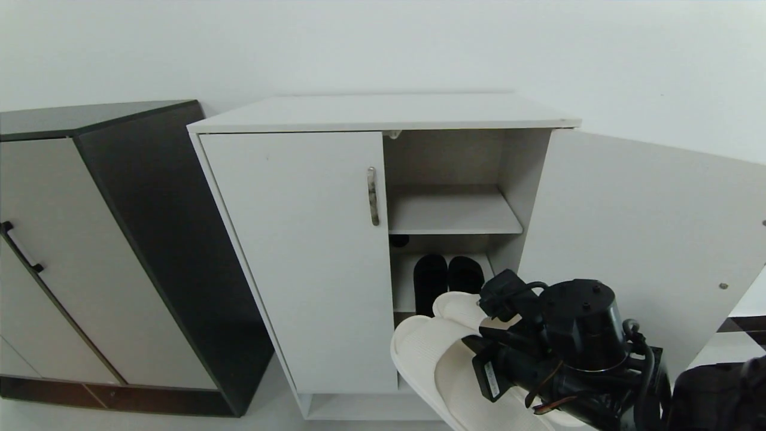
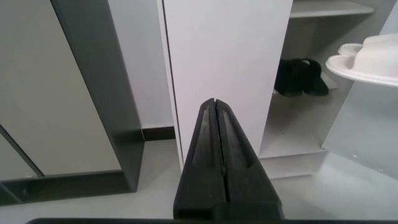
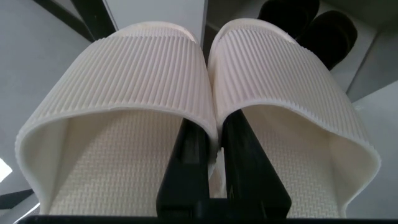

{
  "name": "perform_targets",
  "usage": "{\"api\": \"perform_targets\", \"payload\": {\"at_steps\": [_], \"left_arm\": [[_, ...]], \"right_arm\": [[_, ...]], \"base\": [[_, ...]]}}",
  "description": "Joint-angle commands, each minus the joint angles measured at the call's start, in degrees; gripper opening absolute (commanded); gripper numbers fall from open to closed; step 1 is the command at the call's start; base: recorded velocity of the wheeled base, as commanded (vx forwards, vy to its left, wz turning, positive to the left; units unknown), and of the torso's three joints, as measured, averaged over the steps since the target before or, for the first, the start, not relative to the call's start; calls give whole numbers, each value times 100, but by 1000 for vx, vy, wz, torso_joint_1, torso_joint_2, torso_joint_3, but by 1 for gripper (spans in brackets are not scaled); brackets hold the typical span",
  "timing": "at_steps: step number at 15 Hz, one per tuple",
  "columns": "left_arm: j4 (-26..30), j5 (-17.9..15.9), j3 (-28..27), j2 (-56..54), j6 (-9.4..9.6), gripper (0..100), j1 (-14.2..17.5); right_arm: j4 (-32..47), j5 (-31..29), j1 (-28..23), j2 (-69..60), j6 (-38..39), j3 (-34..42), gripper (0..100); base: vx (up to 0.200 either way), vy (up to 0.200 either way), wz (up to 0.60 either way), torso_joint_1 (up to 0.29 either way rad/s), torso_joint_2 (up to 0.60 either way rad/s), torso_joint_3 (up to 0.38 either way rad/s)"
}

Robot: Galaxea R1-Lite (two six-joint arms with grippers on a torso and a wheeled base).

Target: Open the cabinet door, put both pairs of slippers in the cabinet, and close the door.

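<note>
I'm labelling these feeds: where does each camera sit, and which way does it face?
Head: high up, looking down at the cabinet; right arm shows.
Left wrist: on the left arm, facing the closed door; left gripper shut.
Right wrist: behind the right gripper, which clamps white slippers.
Shared: all show black slippers inside.

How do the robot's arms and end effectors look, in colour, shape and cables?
The left end effector has two flat, matte black fingers narrowing toward the tip; the right end effector has the same. The right arm is black, with a round housing bearing small screws, black cables looping beside it and a white label.
</note>
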Motion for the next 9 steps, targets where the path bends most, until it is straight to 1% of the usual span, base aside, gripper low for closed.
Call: {"api": "perform_targets", "payload": {"at_steps": [1,2,3,7,9], "left_arm": [[0,1,0,-1,11,0,1],[0,1,0,-1,11,0,1],[0,1,0,-1,2,0,1],[0,1,0,-1,2,0,1],[0,1,0,-1,2,0,1]], "right_arm": [[-166,-3,-1,155,-7,28,0],[-174,-3,-1,182,2,28,0],[-183,-3,-10,182,2,19,0],[-201,-21,-10,296,-7,1,0],[-174,-451,-19,322,-60,-95,0]], "base": [[0,0,0,-32,427,388],[0,0,0,-12,413,373],[0,0,0,2,144,110],[0,0,0,0,0,0],[0,0,0,-13,11,31]]}}
